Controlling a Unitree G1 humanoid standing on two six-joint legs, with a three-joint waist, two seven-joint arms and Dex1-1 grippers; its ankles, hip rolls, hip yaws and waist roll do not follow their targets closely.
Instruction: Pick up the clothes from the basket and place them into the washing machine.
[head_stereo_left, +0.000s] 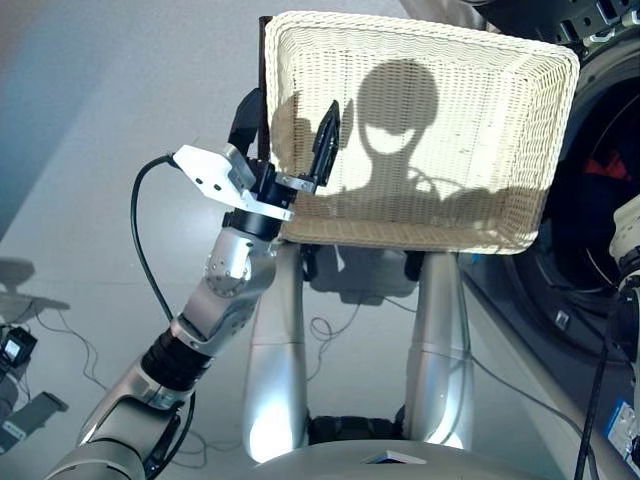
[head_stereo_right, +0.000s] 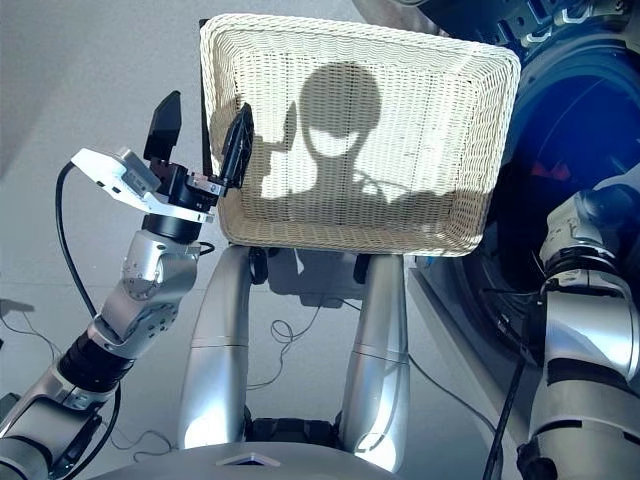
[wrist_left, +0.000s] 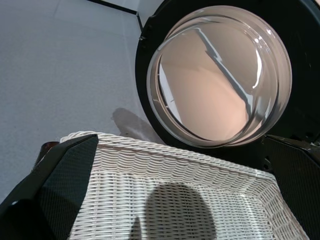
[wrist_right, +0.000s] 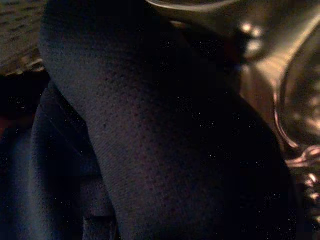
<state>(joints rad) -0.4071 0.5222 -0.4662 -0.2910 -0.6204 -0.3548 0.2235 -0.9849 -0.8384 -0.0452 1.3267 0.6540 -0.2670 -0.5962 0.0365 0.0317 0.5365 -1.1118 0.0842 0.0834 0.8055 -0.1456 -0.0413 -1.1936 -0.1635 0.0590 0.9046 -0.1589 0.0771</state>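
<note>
while the left hand (head_stereo_left: 290, 135) hovers at the basket (head_stereo_left: 520, 140) rim with fingers apart, dark blue cloth (wrist_right: 165, 150) fills the right wrist view inside the washing machine (head_stereo_right: 575, 130), right hand's grip impossible to tell

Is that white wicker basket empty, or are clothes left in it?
Empty: the basket shows only bare weave and shadow inside.

Grey floor (head_stereo_left: 80, 150) all around. Thin cables (head_stereo_left: 320, 328) trail across it below centre, and at far left a small black device (head_stereo_left: 15, 347) sits beside a grey strap-like piece (head_stereo_left: 30, 415).
</note>
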